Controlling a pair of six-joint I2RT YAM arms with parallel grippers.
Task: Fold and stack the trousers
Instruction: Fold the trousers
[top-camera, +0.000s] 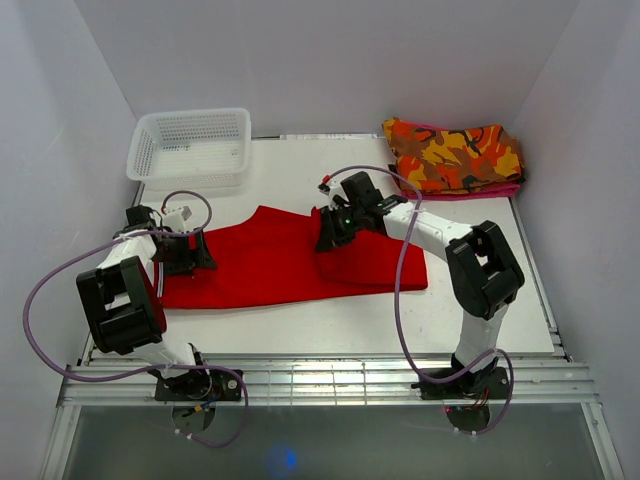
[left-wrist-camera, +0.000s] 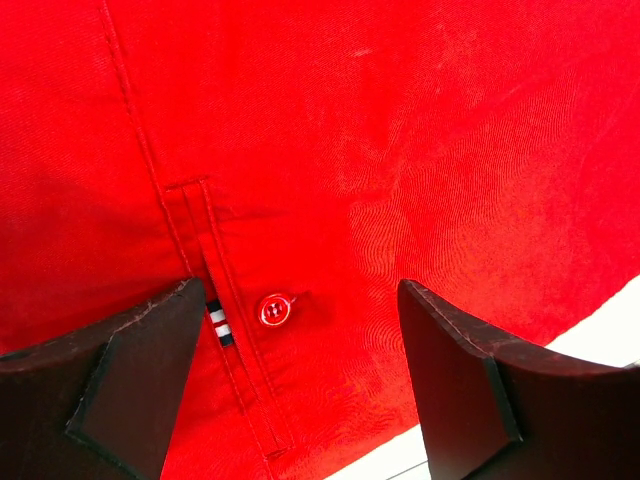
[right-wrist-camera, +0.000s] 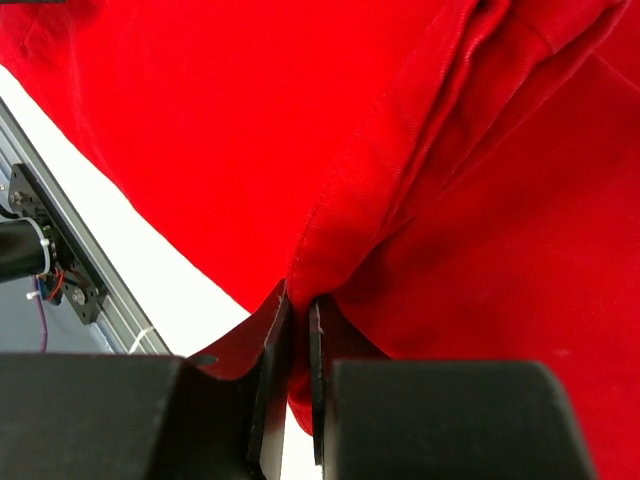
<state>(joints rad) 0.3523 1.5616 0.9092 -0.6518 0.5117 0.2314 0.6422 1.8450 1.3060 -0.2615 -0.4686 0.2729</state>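
Note:
The bright red trousers (top-camera: 270, 265) lie across the middle of the white table (top-camera: 330, 325), partly folded. My right gripper (top-camera: 330, 232) is shut on a pinched fold of the red cloth (right-wrist-camera: 340, 240) and holds it lifted above the rest of the trousers. My left gripper (top-camera: 183, 250) is open and hovers close over the left end of the trousers; a back pocket with a red button (left-wrist-camera: 274, 310) and a striped tag lies between its fingers (left-wrist-camera: 150, 350).
A white mesh basket (top-camera: 190, 145) stands at the back left. An orange-red-yellow camouflage garment (top-camera: 452, 156) lies folded at the back right. The table's metal front rail (top-camera: 330, 380) runs along the near edge.

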